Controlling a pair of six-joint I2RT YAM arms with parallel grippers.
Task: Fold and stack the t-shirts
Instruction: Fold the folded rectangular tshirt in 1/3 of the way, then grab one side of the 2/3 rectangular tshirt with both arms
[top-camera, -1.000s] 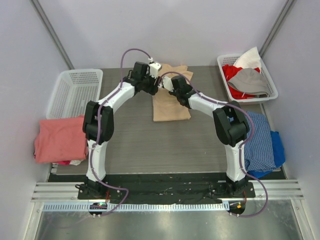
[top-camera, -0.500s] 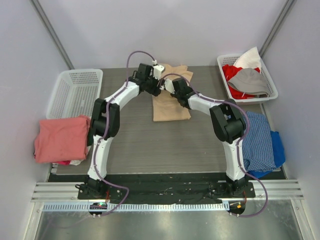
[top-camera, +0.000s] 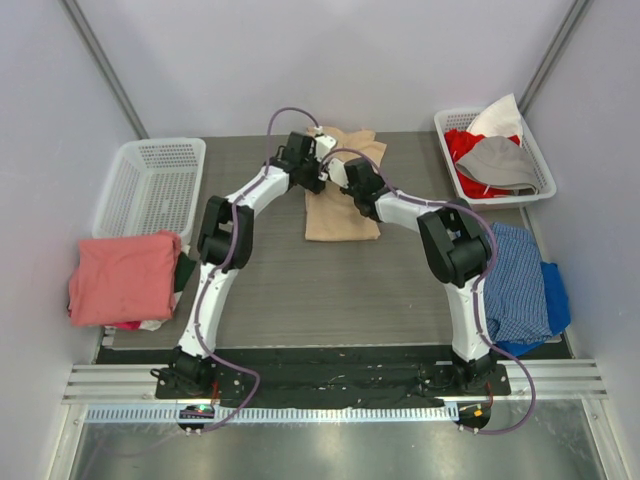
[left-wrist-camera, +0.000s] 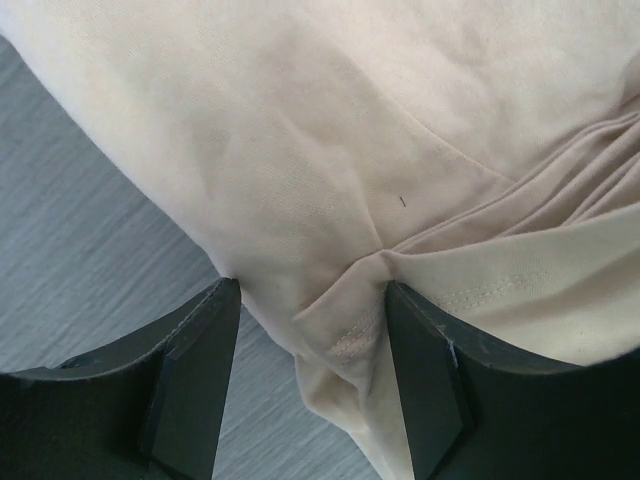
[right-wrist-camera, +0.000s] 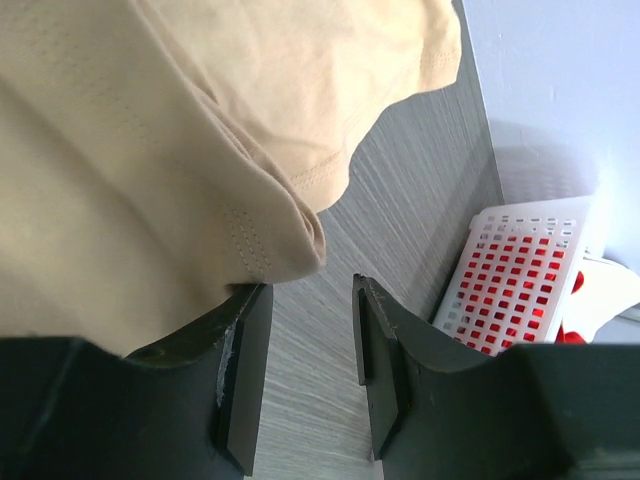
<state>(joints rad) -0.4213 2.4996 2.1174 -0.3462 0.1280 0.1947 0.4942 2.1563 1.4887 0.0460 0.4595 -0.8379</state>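
Note:
The tan t-shirt (top-camera: 342, 208) lies part-folded as a long strip at the back middle of the table, bunched at its far end. My left gripper (top-camera: 316, 170) is at its left edge; in the left wrist view it (left-wrist-camera: 310, 300) is open, with a raised fold of the tan t-shirt (left-wrist-camera: 350, 150) between the fingers, not pinched. My right gripper (top-camera: 341, 178) is just beside it; in the right wrist view it (right-wrist-camera: 312, 290) is open and empty, with the tan t-shirt's hem (right-wrist-camera: 250, 240) against its left finger. The salmon-pink t-shirt (top-camera: 122, 277) lies folded at the table's left edge.
A white basket (top-camera: 150, 185) stands at the back left. A second white basket (top-camera: 497, 152) at the back right holds red, white and grey clothes; it also shows in the right wrist view (right-wrist-camera: 510, 270). Blue checked cloth (top-camera: 520, 280) hangs over the right edge.
My left arm has come down, bringing its gripper onto the tan t-shirt's left edge. My right gripper has barely shifted. The shirt lies as before.

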